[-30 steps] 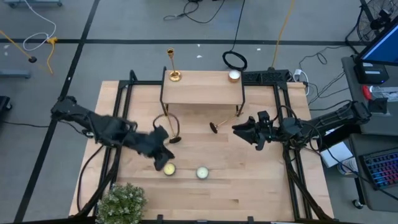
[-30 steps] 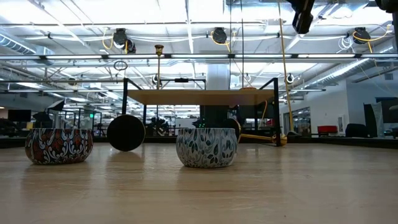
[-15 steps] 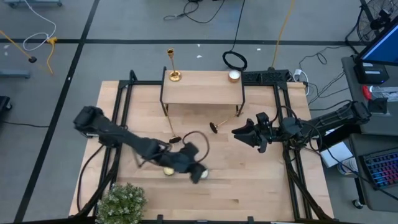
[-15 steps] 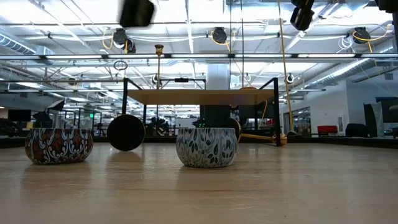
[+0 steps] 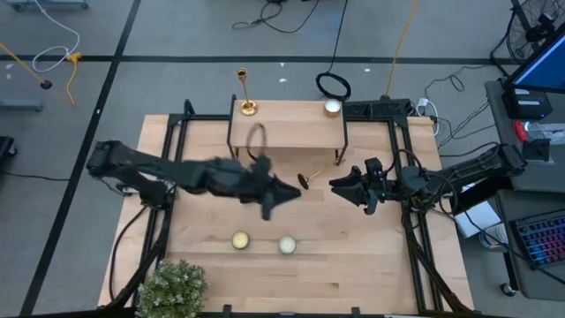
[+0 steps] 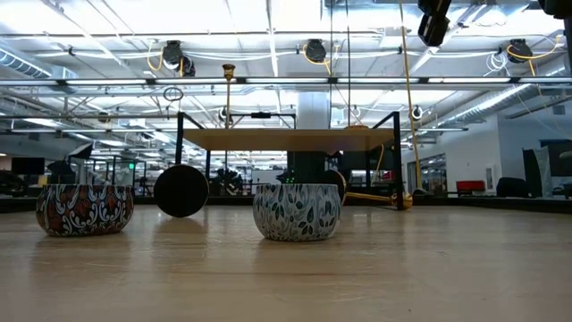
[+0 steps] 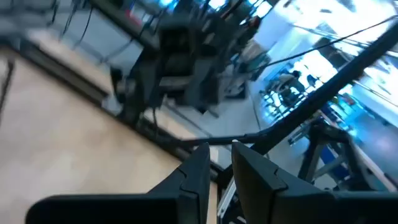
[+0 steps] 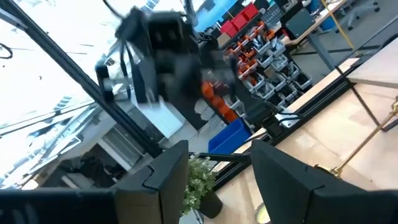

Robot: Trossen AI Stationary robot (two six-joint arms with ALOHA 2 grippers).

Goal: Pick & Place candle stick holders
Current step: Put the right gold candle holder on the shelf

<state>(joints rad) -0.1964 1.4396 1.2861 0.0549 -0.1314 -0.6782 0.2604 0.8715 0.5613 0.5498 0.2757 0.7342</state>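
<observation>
Left gripper (image 5: 281, 192) was mid-surface, just in front of the little stand (image 5: 287, 128), all blurry, so I honestly couldn't tell how its jaws were. Right gripper (image 5: 337, 185) hung nearby with its jaws open and empty. One candlestick (image 5: 243, 88) stood upright on the stand's back left corner. Another (image 5: 322, 168) lay flat on the surface (image 5: 353, 265) between the two grippers.

A large open robotics lab: ceiling light strips (image 6: 107, 22), parts bins (image 8: 264, 53), floor cables (image 5: 291, 13)

Two candles (image 5: 240, 240) near potted plant (image 5: 172, 287)
</observation>
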